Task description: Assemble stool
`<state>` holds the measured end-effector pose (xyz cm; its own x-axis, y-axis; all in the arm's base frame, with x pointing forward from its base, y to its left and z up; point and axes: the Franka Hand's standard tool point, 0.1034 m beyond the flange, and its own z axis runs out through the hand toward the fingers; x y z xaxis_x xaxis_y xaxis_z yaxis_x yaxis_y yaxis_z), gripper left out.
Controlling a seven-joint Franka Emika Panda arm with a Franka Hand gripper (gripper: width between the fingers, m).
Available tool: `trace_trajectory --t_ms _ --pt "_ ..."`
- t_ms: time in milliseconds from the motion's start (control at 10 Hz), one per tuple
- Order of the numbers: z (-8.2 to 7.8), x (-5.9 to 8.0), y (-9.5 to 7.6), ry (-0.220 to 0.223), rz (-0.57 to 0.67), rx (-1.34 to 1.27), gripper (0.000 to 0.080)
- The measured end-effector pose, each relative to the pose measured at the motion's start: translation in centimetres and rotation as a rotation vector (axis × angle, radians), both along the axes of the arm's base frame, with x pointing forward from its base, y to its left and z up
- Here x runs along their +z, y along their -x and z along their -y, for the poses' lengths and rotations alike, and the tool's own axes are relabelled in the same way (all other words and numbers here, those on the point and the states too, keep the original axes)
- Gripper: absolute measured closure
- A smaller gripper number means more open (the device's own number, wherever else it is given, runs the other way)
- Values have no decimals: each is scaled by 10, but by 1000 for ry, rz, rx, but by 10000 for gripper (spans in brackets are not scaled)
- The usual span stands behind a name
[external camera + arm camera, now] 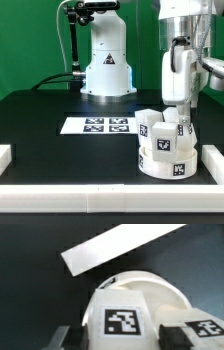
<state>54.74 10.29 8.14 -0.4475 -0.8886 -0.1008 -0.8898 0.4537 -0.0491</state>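
On the near right of the black tabletop [50, 110], as I see it in the exterior view, sits the stool's seat [165, 160]: a low, round, white plastic ring with black-and-white square tags on its side wall. Three small blocky white legs stand up from its top, one leg [148, 126] toward the exterior view's left, one in front at the middle and another leg [180, 131] toward its right, each tagged as well. My gripper [178, 112] hangs straight above that right leg, its jaws about half open around the leg's upper end; I cannot tell whether they actually press on it. From the wrist view I look down on a rounded white part [135, 308] with a square tag facing me and a second tag at the edge. Left of the seat, flat on the tabletop, lies the marker board [97, 125]. Plain white bars [212, 160] border the tabletop at the right and near edges.
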Motion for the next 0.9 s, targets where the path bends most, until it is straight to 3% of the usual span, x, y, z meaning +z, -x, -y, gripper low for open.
trace_trajectory --t_ms 600,800,900 --pt "-11 0 2 -68 1 -123 462" --pt "-12 0 2 -72 3 -101 462" --pt "-13 0 2 -71 3 -93 362"
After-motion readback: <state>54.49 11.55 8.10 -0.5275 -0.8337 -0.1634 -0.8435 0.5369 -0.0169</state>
